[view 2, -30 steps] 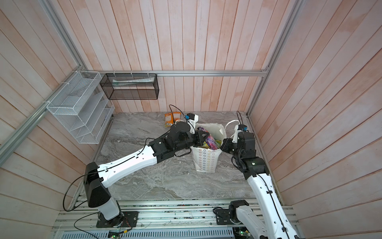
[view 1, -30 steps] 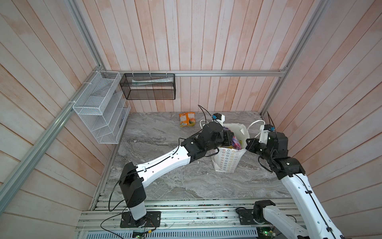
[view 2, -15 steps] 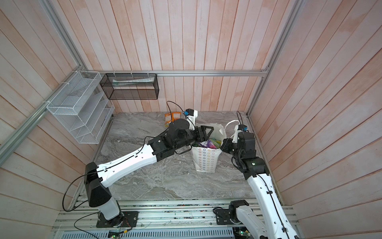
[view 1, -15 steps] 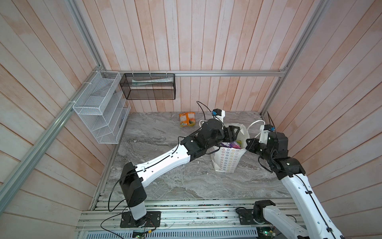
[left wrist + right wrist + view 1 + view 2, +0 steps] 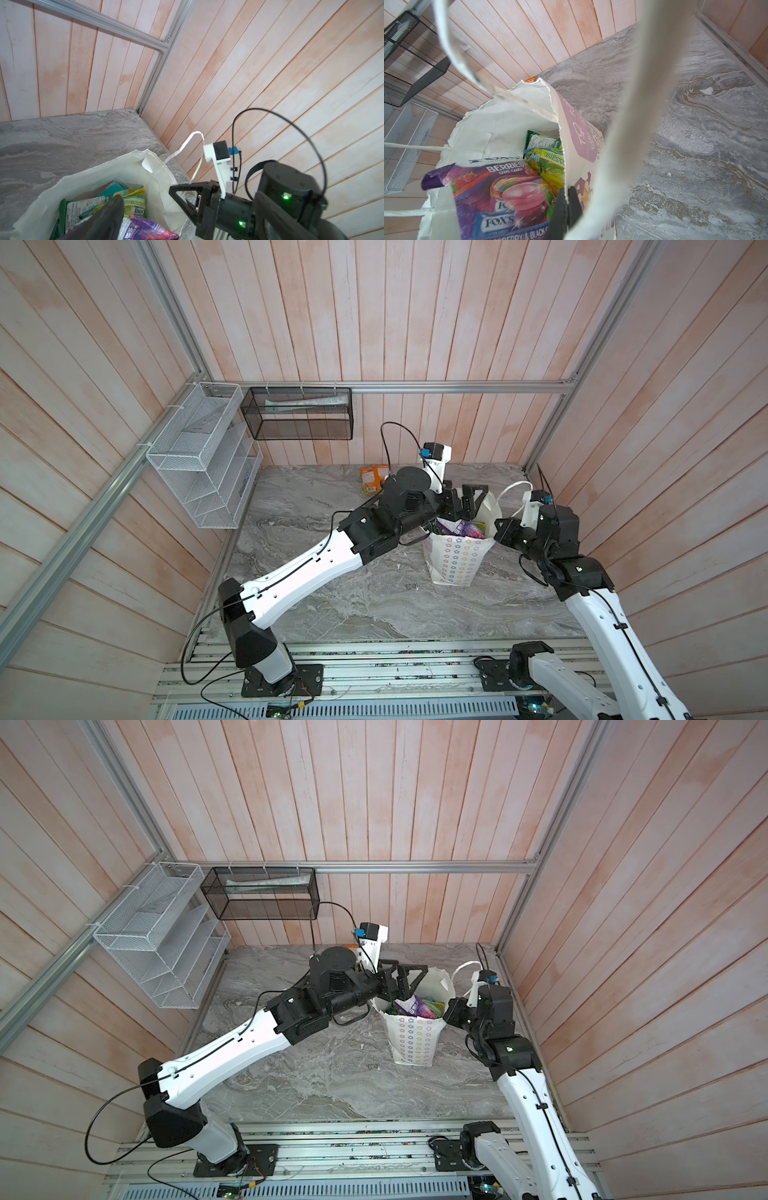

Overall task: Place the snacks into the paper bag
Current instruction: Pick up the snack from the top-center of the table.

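Both top views: we list one bag (image 5: 456,568) (image 5: 413,1046), upright at the right of the surface (image 5: 332,605), with pouches (image 5: 461,527) inside. The left gripper (image 5: 466,501), jaws wide and empty, is above the bag's far rim. The right gripper (image 5: 500,531) is at its right rim. One orange pouch (image 5: 372,479) lies at the surface's far edge.

Left wrist: we see a yellow-green pouch (image 5: 136,204) and a purple pouch (image 5: 145,230) in the bag.

Right wrist: we find the right gripper (image 5: 564,209) pinched on the bag's rim.
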{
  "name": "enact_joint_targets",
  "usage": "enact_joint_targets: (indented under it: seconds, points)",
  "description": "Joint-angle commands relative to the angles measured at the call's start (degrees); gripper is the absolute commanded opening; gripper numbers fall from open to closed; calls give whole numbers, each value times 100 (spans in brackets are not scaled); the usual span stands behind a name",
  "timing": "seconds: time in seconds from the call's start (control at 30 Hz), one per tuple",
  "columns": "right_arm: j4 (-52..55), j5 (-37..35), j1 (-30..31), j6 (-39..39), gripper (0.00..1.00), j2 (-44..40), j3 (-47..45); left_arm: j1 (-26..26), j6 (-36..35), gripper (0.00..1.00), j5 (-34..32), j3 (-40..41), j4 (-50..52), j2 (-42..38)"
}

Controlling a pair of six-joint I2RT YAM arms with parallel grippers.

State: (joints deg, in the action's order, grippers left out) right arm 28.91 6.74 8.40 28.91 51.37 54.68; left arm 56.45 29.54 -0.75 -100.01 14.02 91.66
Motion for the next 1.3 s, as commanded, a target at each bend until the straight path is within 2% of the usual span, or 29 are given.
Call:
enact_joint_targets:
  seconds: [0.0, 0.2, 0.33, 0.5, 0.7, 0.87, 0.97, 1.07, 1.27]
  points:
    - [-324, 3, -41, 19, 0, -58, 48, -124, -578, 100, -211, -40, 295, -537]
    - [-400, -49, -41, -21, 0, -53, 43, -832, -593, 100, -163, 955, 240, -1580]
    - [-650, -58, -41, -60, 0, -67, -90, -1421, -370, 100, -158, 2083, -55, -2403]
    - [-1244, 86, -40, -34, 0, -161, -362, -2407, 218, 100, 471, 3161, -27, -2873]
    - [-2012, 90, -41, -226, 0, -453, -795, -3647, 672, 100, 1630, 4186, -5, -2915]
    - [-2157, -21, -41, -289, 0, -753, -1048, -4182, 853, 100, 2023, 4662, -417, -2447]
    - [-2015, -176, -42, -306, 0, -778, -1101, -4427, 1021, 100, 2202, 4754, -876, -1861]
    - [-1910, -213, -41, -371, 0, -752, -1110, -4622, 1265, 98, 2518, 4657, -1396, -1122]
    - [-2012, -172, -38, -392, 0, -812, -1287, -4706, 1491, 99, 2528, 3877, -1947, 490]
